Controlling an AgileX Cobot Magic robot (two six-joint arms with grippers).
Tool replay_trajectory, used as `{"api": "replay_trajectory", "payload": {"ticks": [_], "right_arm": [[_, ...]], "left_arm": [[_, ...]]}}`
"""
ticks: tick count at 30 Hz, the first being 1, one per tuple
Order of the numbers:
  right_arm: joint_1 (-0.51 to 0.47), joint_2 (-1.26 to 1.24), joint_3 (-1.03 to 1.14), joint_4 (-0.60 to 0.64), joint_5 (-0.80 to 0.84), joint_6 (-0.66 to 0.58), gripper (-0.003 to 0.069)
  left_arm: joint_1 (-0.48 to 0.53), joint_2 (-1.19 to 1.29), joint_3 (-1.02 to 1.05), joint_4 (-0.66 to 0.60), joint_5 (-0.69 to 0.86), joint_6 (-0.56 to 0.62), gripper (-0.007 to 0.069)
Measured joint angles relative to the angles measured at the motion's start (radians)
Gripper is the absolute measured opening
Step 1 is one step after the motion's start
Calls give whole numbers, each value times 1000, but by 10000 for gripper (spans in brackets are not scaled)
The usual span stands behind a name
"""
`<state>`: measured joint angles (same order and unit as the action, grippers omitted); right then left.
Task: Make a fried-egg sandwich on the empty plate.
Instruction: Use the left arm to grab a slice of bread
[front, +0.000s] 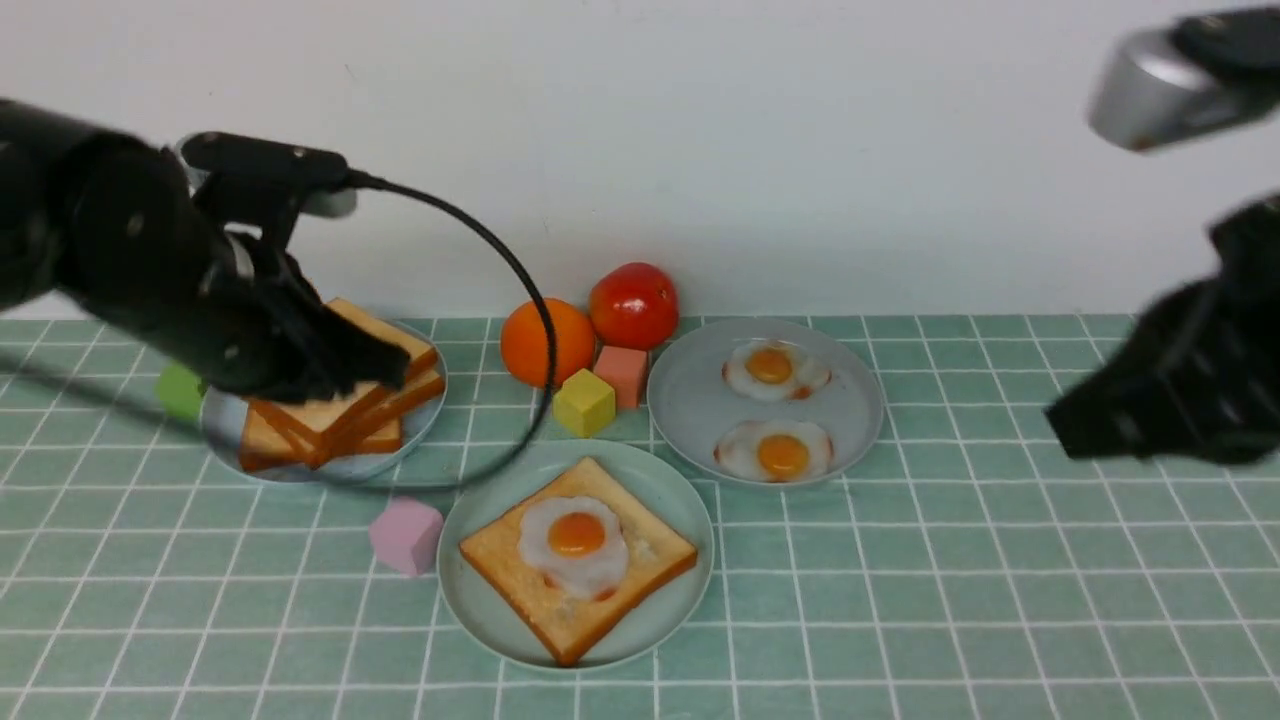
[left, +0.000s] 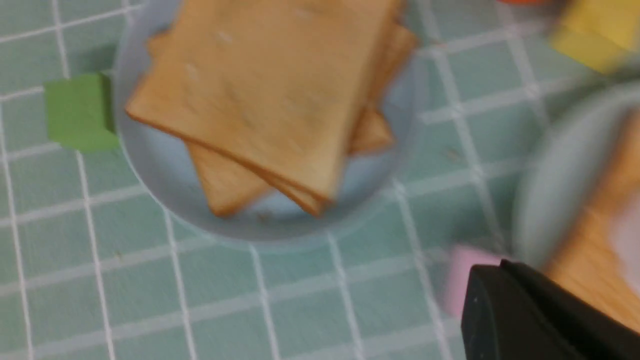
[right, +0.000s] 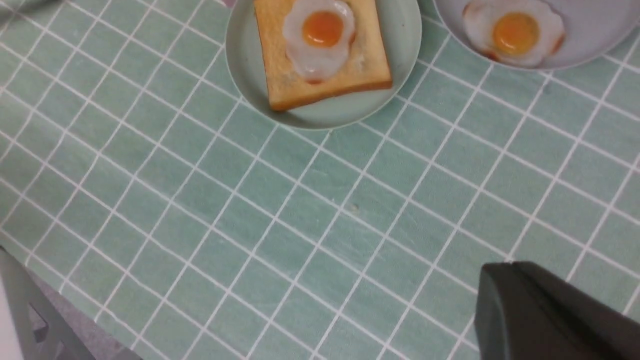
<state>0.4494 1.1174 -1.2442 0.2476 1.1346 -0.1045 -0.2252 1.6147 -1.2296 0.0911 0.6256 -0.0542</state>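
The pale mint-green empty plate (front: 482, 610) (right: 240, 45) now holds one toast slice (front: 505, 560) (right: 285, 85) with a fried egg (front: 573, 540) (right: 320, 35) lying uncovered on top. A stack of toast slices (front: 320, 420) (left: 270, 85) rests on a grey-blue plate (front: 422, 420) (left: 165, 175) at the left. My left gripper (front: 395, 368) (left: 492, 267) hovers over that stack, shut and holding nothing. My right gripper (front: 1058, 420) (right: 505, 265) hangs above the cloth at the far right, shut and holding nothing.
A second grey-blue plate (front: 690, 400) (right: 600, 30) carries two more fried eggs (front: 775, 370) (front: 778, 452). Behind the plates are an orange (front: 535, 340), a tomato (front: 633, 305), a salmon cube (front: 622, 372) and a yellow cube (front: 583, 402). A pink cube (front: 405, 535) and a green cube (front: 180, 390) lie at the left.
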Motion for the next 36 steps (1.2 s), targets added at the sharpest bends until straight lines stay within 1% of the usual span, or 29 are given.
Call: {"api": "replay_trajectory", "payload": {"ticks": [2,4,7,8,9,10,13,16,19,22,25,26,27,28,29,30,34,36], "right_arm": [[0,-23,20,0,-2,-1,1],[0,-41,33,0,-4,-3,1],[0,-51,43,-1,-8,-20,3],[0,-51,43,-1,-8,-20,3],[0,-51,43,-1,-8,-22,4],[0,-51,43,-1,-10,-23,5],[0,-51,43,-1,-10,-23,7],[0,-51,43,-1,-10,-23,10],[0,-51,43,-1,-10,-24,13],[0,-51,43,4,-10,-24,15],[0,-51,43,16,-10,-24,20],[0,-51,43,22,-10,-24,22],[0,-51,43,22,-10,-24,22],[0,-51,43,26,-10,-24,22],[0,-51,43,28,-10,-24,22],[0,-51,43,28,-10,-24,22],[0,-51,43,43,-10,-24,27],[0,-51,43,45,-7,-24,28]], "left_arm": [[20,54,-40,-2,-4,30,4],[40,132,-88,7,-5,70,59],[47,206,-132,45,-11,94,169],[47,214,-134,51,-11,94,187],[47,229,-141,64,-15,98,222],[47,259,-147,90,-26,99,294],[47,296,-147,137,-49,101,365],[47,339,-149,191,-76,101,393],[47,371,-152,219,-93,101,393],[47,381,-158,228,-94,101,367],[47,382,-158,226,-92,101,311],[47,382,-158,224,-90,102,273],[47,382,-158,223,-90,102,260],[47,381,-159,220,-85,102,213],[46,380,-160,220,-83,103,191],[46,379,-160,219,-82,104,188],[45,339,-159,208,-62,105,125],[45,316,-157,207,-47,105,111]]}}
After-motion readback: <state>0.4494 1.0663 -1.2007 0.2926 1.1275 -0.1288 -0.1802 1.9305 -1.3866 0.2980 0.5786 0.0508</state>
